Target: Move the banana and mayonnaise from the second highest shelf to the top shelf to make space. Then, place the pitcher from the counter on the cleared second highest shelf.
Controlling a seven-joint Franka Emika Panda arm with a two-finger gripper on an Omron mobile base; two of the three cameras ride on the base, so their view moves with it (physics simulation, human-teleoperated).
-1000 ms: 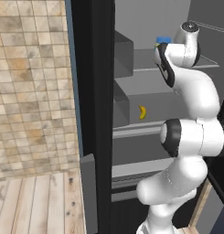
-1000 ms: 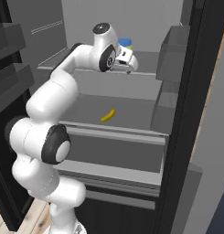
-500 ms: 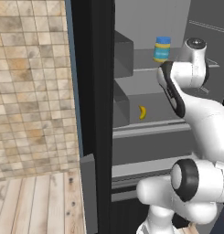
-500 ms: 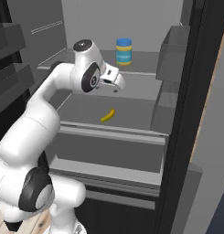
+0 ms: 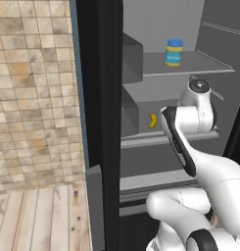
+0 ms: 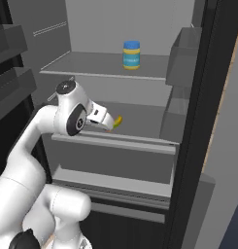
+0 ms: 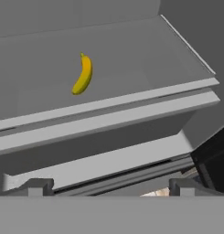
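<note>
The mayonnaise [image 5: 174,53] [image 6: 131,55] stands upright around the middle of the top shelf [image 5: 204,68] [image 6: 91,73], with nothing touching it. On the second highest shelf [image 6: 130,144] [image 7: 109,119], one level down, the banana [image 5: 152,120] [image 6: 118,120] [image 7: 82,74] lies a little behind the thick front rail. My gripper [image 6: 107,123] [image 7: 111,187] hangs open and empty just in front of that rail, pointing in at the banana, which sits ahead and to the left in the hand view. The pitcher and the counter are out of view.
The open fridge's dark door edge [image 5: 99,98] stands at the left, with a tiled wall [image 5: 33,88] beyond it. Grey door bins [image 6: 183,53] jut in at the right. A grey box [image 5: 132,59] sits at the top shelf's left end. Lower shelves lie beneath.
The arm has drawn back from the jar on the top shelf and swung down to the level of the second highest shelf. The jar stays standing where it was; the banana has not moved.
</note>
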